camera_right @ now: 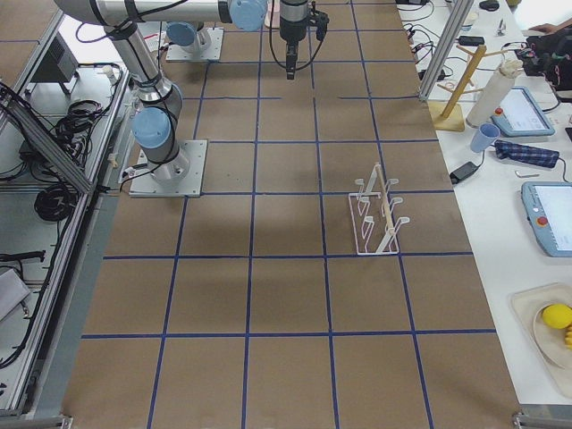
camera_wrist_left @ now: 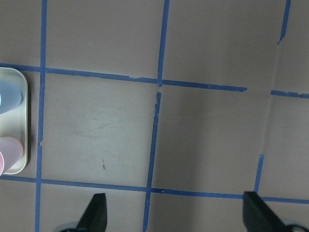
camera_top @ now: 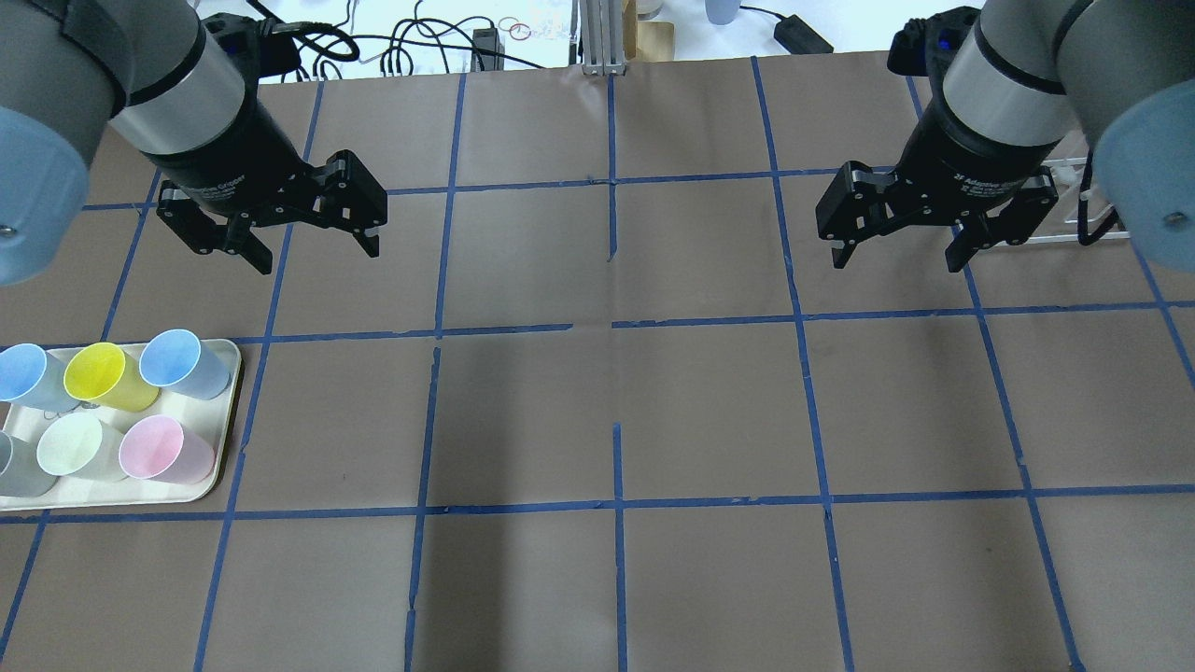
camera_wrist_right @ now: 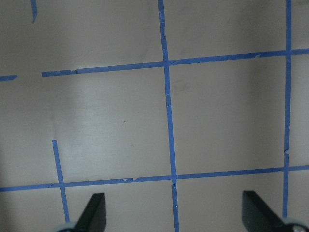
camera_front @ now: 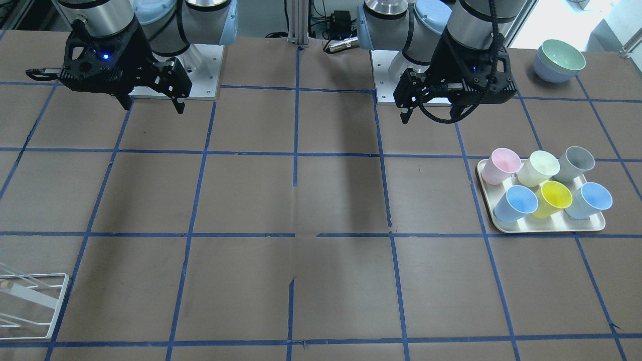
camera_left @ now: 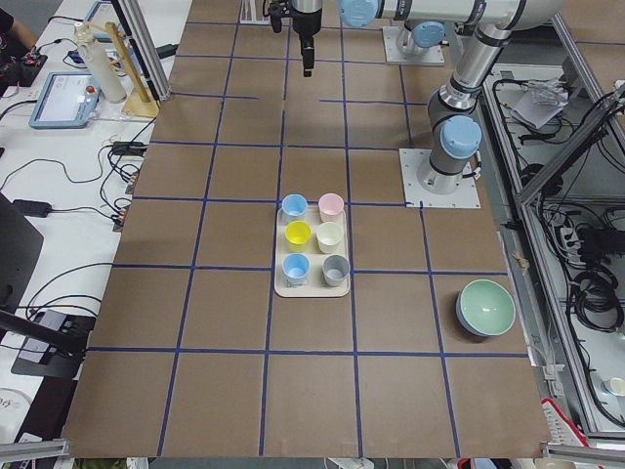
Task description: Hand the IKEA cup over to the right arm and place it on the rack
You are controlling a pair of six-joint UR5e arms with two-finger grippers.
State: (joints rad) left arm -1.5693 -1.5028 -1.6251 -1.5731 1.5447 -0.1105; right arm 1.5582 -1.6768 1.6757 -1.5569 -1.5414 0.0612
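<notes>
Hard to take in the rack point(camera_front: 31, 301) from the front: cut off by the view's bottom-left corner, showing only a white wire corner and one wooden peg tip. From overhead, mostly hidden behind the right arm point(camera_top: 1008, 103), with just a few white rods beside the wrist. Whole only in the right side view, standing upright on the table point(camera_right: 286, 295), well apart from both arms. In the left wrist view, cropped by the left edge: no more than slivers of the tray point(camera_wrist_left: 24, 121) and two cups. Too small in the side views to judge cup shades.

On the cream tray's row farthest from the robot, at the end nearest the table's middle: the IKEA cup point(camera_top: 182, 362). Tapered, handleless, pale grey-blue outside, brighter blue inside. Stands mouth up just beside a yellow cup point(camera_top: 98, 373), with a pink cup point(camera_top: 154, 448) next to it on the robot's side. Shares the tray with five others, among them a more saturated sky-blue cup point(camera_top: 23, 373) at the row's other end and a grey cup point(camera_top: 14, 467) clipped by the overhead view's edge. Untouched by either gripper.

Above the table past the tray, pointing down: the left gripper point(camera_top: 317, 259), spread wide, nothing between the fingers. Across the table at about the same height: the right gripper point(camera_top: 896, 266), equally wide and empty, over bare brown paper and blue tape lines. In each wrist view, only two black fingertips at the bottom edge, far apart.
</notes>
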